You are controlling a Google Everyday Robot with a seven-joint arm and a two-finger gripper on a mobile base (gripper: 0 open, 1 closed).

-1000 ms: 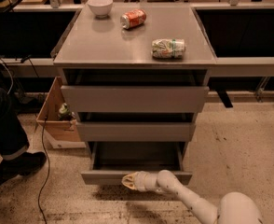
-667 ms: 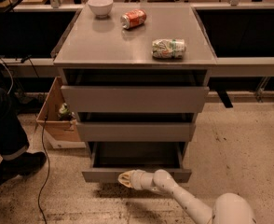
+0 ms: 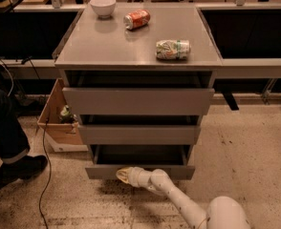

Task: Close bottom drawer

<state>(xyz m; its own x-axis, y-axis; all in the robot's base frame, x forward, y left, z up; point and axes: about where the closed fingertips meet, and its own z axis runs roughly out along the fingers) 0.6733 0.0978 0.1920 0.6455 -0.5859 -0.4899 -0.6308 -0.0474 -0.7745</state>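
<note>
The bottom drawer [image 3: 145, 171] is the lowest of three grey drawers in the cabinet. It stands pulled out, and its dark tray shows behind the flat front panel. My gripper [image 3: 123, 174] is at the end of the white arm that reaches in from the lower right. It sits against the drawer's front panel, left of the middle. The middle drawer [image 3: 139, 134] and the top drawer [image 3: 138, 101] also stand a little out.
On the cabinet top [image 3: 107, 46] lie a white bowl [image 3: 102, 6], a red can [image 3: 137, 19] and a crushed green-white can [image 3: 173, 49]. A cardboard box [image 3: 57, 123] stands left of the cabinet. A person's leg and shoe [image 3: 14, 163] and a cable are at the far left.
My gripper has slid left along the bottom drawer's front panel. The drawer looks pushed in a little.
</note>
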